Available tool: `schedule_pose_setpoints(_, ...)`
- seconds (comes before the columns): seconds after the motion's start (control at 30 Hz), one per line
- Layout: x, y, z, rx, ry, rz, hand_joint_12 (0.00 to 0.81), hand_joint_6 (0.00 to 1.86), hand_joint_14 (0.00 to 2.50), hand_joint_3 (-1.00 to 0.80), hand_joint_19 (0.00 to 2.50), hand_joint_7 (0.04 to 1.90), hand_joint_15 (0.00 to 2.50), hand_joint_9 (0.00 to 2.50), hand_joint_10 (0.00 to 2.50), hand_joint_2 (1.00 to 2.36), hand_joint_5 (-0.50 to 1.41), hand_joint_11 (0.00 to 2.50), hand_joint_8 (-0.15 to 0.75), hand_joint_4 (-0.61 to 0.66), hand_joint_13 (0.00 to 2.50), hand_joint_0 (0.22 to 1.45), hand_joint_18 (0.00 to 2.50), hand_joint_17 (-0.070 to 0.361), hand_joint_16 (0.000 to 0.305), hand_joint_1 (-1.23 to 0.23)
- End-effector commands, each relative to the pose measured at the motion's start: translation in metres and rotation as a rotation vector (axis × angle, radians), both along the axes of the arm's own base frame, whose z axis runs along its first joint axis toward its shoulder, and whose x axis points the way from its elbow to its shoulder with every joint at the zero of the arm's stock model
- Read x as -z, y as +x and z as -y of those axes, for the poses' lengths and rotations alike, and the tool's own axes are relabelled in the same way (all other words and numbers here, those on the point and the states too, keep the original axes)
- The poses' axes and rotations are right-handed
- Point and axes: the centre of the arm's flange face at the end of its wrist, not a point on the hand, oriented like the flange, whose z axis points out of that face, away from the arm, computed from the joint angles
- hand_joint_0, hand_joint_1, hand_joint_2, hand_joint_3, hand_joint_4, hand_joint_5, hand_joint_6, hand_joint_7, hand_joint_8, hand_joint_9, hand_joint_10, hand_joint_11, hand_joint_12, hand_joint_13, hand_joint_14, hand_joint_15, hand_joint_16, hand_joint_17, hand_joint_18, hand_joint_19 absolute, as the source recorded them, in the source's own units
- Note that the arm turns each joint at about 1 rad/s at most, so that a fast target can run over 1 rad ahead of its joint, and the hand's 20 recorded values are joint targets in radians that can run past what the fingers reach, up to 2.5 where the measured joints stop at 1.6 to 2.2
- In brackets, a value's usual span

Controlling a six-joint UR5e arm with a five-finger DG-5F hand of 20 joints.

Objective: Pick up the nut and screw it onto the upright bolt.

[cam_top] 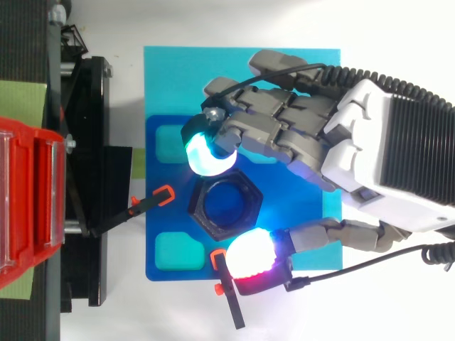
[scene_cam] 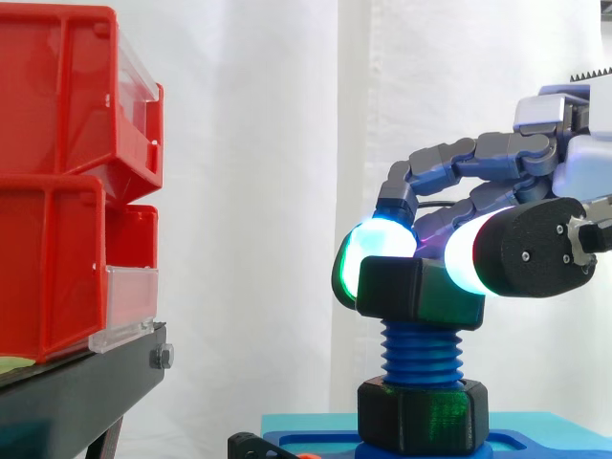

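Pinching the black nut [scene_cam: 416, 289] between its glowing pads [scene_cam: 378, 247], the robot hand [cam_top: 370, 135] holds it atop the upright blue bolt [scene_cam: 421, 354], mid blue plate [cam_top: 160, 266]. Turning it while tilted could cross-thread it, and the rounded pads may slip off its flats.

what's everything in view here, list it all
cyan flat board: 1, cyan, bottom layer
blue base plate: 1, blue, on the board
blue threaded bolt: 1, blue, upright on plate
black hexagonal nut: 1, black, atop the bolt
black hexagonal collar: 1, black, bolt's foot
orange-tipped black clamps: 2, black, plate's edges
black stand: 1, black, left
red plastic bins: 2, red, stacked on stand
white curtain: 1, white, behind
robot hand: 1, grey, glowing pads pinching the nut
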Motion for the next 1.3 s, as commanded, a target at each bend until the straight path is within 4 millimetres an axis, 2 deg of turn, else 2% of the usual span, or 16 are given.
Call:
schedule_pose_setpoints(0.0, -0.0015, 0.0013, -0.0007, -0.005, -0.014, 0.008, 0.402, 0.50, 0.00, -0.50, 0.04, 1.23, 0.01, 0.55, 0.00, 1.00, -0.16, 0.00, 0.360, 0.32, 0.63, 0.55, 0.56, 0.112, 0.050, -0.64)
schedule_pose_setpoints(1.03, -0.0006, 0.0022, 0.0047, -0.013, -0.032, 0.008, 0.404, 0.50, 0.00, -0.50, 0.06, 1.23, 0.01, 0.55, 0.00, 1.00, -0.16, 0.00, 0.359, 0.32, 0.63, 0.54, 0.56, 0.112, 0.050, -0.64)
schedule_pose_setpoints(1.17, -0.0006, 0.0022, 0.0047, -0.013, -0.032, 0.008, 0.414, 0.50, 0.00, -0.50, 0.06, 1.12, 0.01, 0.53, 0.00, 1.00, -0.17, 0.00, 0.359, 0.31, 0.62, 0.52, 0.57, 0.116, 0.052, -0.61)
schedule_pose_setpoints(1.27, -0.0004, 0.0021, 0.0047, -0.013, -0.032, 0.007, 0.441, 0.50, 0.00, -0.50, 0.05, 0.92, 0.00, 0.47, 0.00, 1.00, -0.20, 0.00, 0.357, 0.30, 0.56, 0.45, 0.55, 0.134, 0.060, -0.55)
